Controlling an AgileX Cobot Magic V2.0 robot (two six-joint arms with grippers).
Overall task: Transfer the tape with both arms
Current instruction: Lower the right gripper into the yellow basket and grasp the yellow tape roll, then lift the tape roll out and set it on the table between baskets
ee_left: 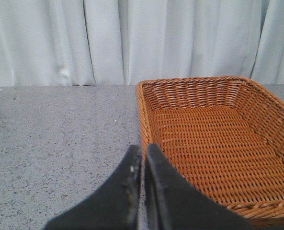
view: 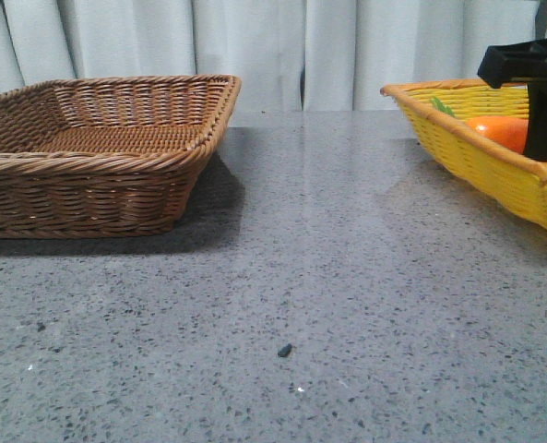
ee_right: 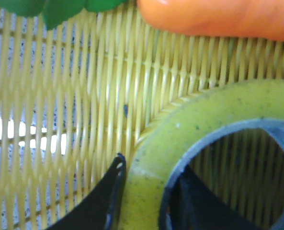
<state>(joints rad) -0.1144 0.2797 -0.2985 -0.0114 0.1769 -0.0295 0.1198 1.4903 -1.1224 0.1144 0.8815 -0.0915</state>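
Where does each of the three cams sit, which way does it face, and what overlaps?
Front: low, facing forward over the grey table; brown basket left, yellow basket right, right gripper reaching into it.
Left wrist: above the table, facing the curtain; left gripper with jaws together beside the brown basket.
Right wrist: inside the yellow basket, close on the tape; one finger outside the roll, one inside its core.
Shared: front and right wrist both show the carrot.

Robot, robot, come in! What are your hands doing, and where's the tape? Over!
Left gripper shut, empty, beside brown basket. Right gripper straddling tape wall inside yellow basket. Carrot lies near tape.
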